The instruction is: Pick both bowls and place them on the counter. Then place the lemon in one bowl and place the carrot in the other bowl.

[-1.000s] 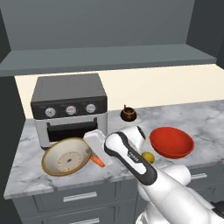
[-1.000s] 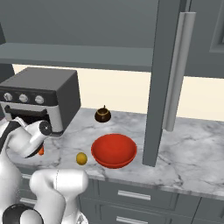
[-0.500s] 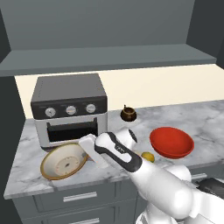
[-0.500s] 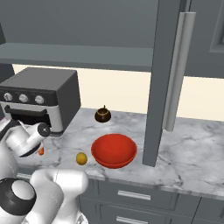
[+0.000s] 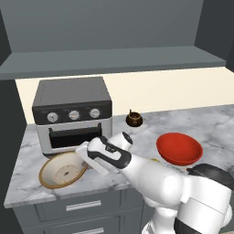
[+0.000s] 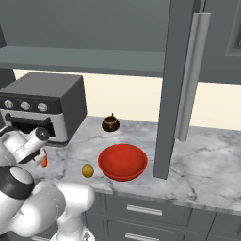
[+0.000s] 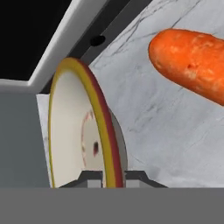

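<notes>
The cream-white bowl (image 5: 63, 170) with a tan rim lies at the left front of the marble counter (image 5: 215, 128), before the toaster oven. My gripper (image 5: 84, 156) is at its right rim, shut on it. In the hand view the rim (image 7: 94, 118) runs edge-on between my fingertips (image 7: 108, 178). The orange carrot (image 7: 192, 63) lies on the marble just past the bowl, and in the right base view the carrot (image 6: 44, 161) peeks out beside my wrist. The red bowl (image 5: 179, 148) stands on the counter to the right. The lemon (image 6: 87, 170) rests left of the red bowl (image 6: 123, 161).
A grey toaster oven (image 5: 71, 116) stands behind the cream bowl. A small dark brown knobbed pot (image 5: 134, 119) sits near the back wall. A tall grey cabinet panel with a long handle (image 6: 188, 80) rises to the right of the red bowl. A grey shelf (image 5: 114, 59) hangs above.
My arm has swung left and lower over the counter, and the cream bowl has shifted a little left with it. The carrot is now covered by my arm in the left base view.
</notes>
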Robot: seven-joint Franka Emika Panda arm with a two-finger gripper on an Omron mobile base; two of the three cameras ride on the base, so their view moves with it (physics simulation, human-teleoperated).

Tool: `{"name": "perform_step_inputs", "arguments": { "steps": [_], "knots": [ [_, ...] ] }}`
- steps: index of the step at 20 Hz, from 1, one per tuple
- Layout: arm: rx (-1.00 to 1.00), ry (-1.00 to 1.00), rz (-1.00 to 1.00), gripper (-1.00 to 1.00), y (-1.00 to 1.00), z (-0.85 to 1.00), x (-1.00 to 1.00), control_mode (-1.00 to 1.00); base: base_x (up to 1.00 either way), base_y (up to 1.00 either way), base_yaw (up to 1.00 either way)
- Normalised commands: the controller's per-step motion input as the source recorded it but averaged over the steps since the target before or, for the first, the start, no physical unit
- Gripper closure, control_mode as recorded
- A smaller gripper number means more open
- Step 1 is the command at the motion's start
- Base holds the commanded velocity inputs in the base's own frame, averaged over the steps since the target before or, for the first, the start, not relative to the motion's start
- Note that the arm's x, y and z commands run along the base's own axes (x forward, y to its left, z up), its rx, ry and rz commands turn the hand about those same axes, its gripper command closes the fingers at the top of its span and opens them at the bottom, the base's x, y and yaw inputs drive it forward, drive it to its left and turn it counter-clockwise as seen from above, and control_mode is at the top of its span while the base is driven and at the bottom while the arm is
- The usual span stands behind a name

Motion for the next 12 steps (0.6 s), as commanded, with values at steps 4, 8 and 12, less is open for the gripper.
{"name": "perform_step_inputs", "arguments": {
  "steps": [4, 8, 12],
  "knots": [
    [-0.04, 0.02, 0.0, -1.0, 0.08, -0.12, 0.0, -1.0, 0.0, 0.0, 0.0],
    [0.0, 0.0, 0.0, -1.0, 0.0, 0.0, 0.0, -1.0, 0.0, 0.0, 0.0],
    [0.0, 0.0, 0.0, -1.0, -0.26, 0.03, -0.03, -1.0, 0.0, 0.0, 0.0]
  ]
}}
